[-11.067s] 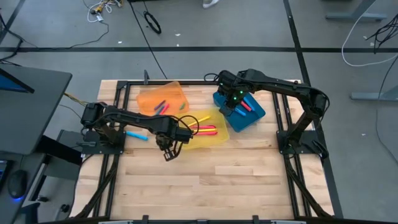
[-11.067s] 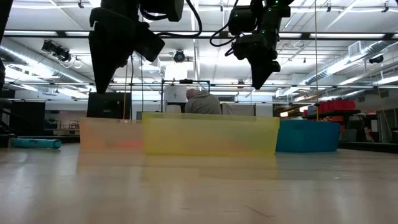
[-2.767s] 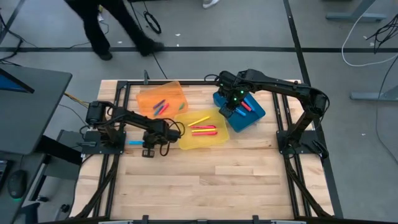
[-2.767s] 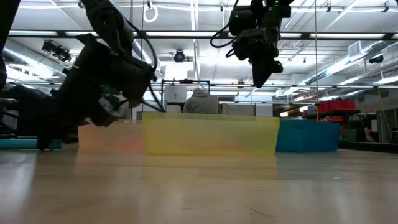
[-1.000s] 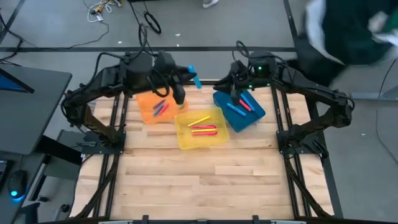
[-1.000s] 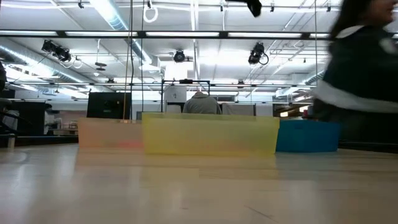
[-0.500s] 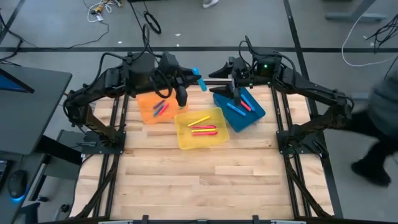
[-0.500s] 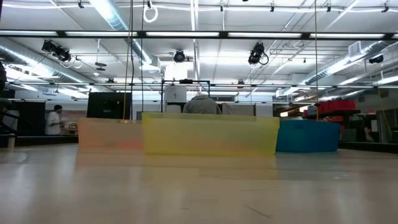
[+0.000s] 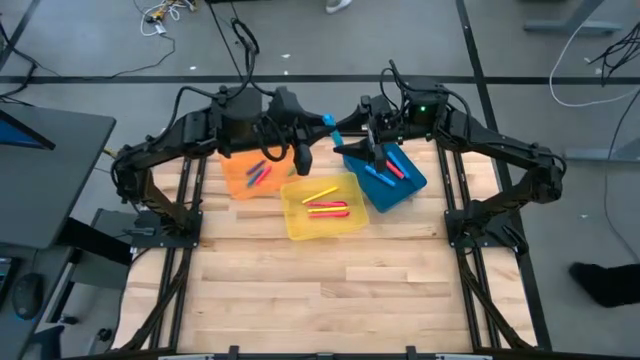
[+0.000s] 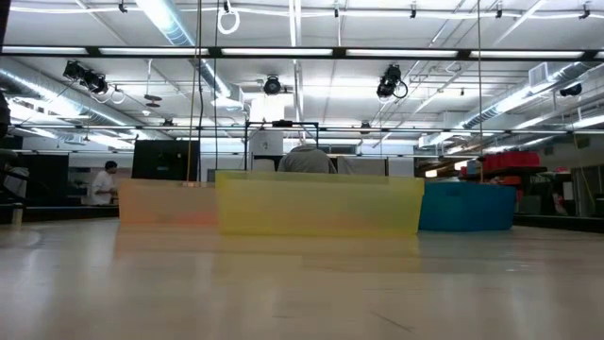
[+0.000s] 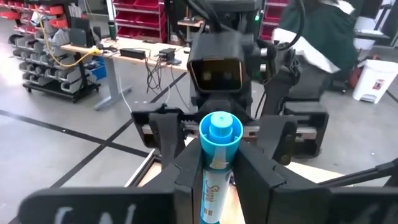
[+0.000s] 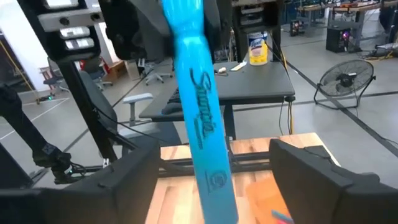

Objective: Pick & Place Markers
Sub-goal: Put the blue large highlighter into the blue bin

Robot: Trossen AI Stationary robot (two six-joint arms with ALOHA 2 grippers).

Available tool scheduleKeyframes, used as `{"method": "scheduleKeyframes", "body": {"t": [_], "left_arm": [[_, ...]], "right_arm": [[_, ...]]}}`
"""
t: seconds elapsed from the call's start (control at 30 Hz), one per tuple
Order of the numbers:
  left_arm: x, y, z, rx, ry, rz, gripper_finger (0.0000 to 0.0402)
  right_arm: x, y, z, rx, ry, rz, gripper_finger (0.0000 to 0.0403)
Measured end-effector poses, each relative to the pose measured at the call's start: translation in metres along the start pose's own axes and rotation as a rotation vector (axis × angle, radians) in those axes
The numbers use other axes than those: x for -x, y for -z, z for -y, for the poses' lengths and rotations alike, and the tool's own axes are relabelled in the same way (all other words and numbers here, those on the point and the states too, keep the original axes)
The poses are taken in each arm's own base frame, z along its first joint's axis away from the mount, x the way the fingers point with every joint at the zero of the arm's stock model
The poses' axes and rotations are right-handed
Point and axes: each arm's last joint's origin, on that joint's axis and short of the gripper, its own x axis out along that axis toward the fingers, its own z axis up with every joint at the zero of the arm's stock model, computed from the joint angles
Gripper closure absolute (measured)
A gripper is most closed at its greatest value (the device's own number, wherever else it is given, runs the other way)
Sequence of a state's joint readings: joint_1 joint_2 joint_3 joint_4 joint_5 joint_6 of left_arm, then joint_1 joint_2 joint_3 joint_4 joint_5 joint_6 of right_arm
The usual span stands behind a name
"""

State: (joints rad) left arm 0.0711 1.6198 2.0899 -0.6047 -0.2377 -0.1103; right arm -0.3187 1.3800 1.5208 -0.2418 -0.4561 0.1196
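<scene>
My left gripper point(image 9: 315, 122) is raised high over the table's far edge, shut on a light blue marker point(image 11: 219, 140). My right gripper point(image 12: 214, 165) faces it from the table's right. It is open, with one finger point(image 12: 127, 180) on each side of the marker point(image 12: 199, 118), and neither touches it. More markers lie in three bins: the orange bin point(image 9: 240, 170), the yellow bin point(image 9: 300, 222) and the blue bin point(image 9: 405, 190). The low view shows the three bins and no gripper. My left gripper pinches the marker's barrel point(image 11: 211, 186) between its two fingers point(image 11: 186, 171). One end point(image 11: 221, 129) sticks out past the fingertips toward my right gripper. The fingers run about level, from the table's left, across the marker. It is lifted clear, well above the bins.
The bins stand side by side across the far half of the table, and bare wood point(image 9: 330, 290) lies nearer. Black frame rails point(image 9: 460, 200) run along the table's sides. A person's foot point(image 9: 600, 280) shows on the floor at the right.
My left gripper has carried the blue marker toward the table's right, up to my right gripper. My right gripper has swung toward the table's left and turned about level, so its fingers now stand around the marker. A person has walked past on the right.
</scene>
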Motion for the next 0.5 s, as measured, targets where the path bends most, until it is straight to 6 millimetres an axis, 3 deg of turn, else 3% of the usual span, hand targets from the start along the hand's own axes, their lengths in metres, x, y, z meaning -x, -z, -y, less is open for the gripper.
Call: {"method": "scheduleKeyframes", "body": {"t": [0.2,0.5], "left_arm": [[0.0006,-0.0009,-0.0016,-0.001,-0.004,0.004,0.0326],[0.0008,-0.001,-0.0016,-0.019,-0.005,0.005,0.0324]], "right_arm": [[0.0,0.001,-0.0001,-0.007,-0.007,-0.01,0.0167],[0.0001,0.0014,-0.0001,-0.001,-0.01,-0.015,0.0312]]}}
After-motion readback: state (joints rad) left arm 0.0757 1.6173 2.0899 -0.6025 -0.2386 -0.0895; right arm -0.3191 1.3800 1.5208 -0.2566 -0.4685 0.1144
